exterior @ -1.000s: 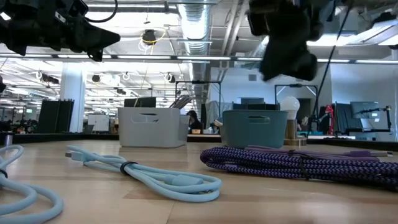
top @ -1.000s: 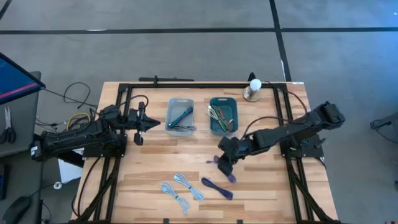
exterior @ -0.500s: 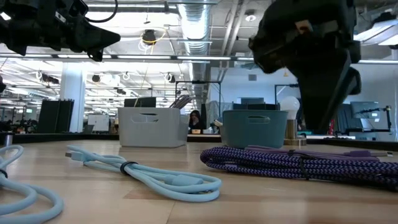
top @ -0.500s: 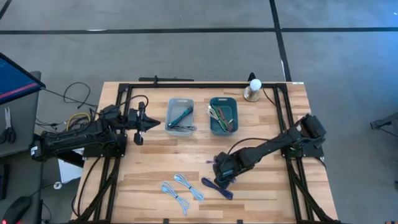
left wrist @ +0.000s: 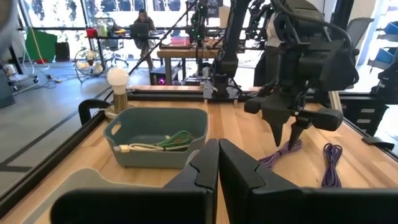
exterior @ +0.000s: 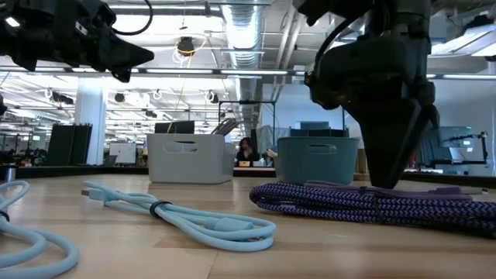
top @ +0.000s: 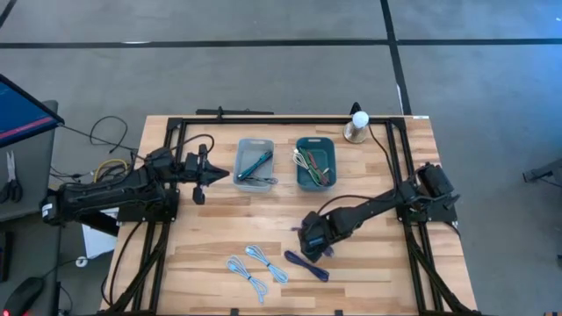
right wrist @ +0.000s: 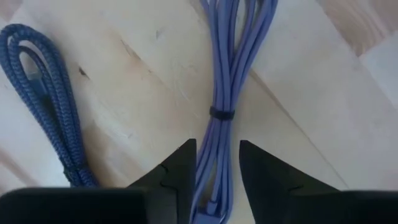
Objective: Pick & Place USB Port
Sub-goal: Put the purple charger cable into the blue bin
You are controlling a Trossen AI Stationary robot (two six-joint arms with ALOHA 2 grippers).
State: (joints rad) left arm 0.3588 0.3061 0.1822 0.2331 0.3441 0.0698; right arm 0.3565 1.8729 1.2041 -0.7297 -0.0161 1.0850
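Purple USB cable (right wrist: 219, 112), bundled and tied at its middle, lies on the table (right wrist: 298, 93) directly beneath my right gripper (right wrist: 216, 163), its long axis running straight out ahead between my parted fingers, which straddle it without yet closing. My left gripper (left wrist: 217, 163), shut and empty, waits well apart; the braided blue cable (right wrist: 46, 106) lies beside.

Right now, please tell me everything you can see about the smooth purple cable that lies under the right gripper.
The smooth purple cable is a thin, rubbery-looking cord folded into a long narrow bundle of several parallel strands, cinched around its middle by a small dark tie. It lies flat on the light wooden table, apart from the braided dark blue cable beside it. The right gripper is directly above it with its two dark fingers open, one on each side of the bundle. Whether they touch it cannot be told.
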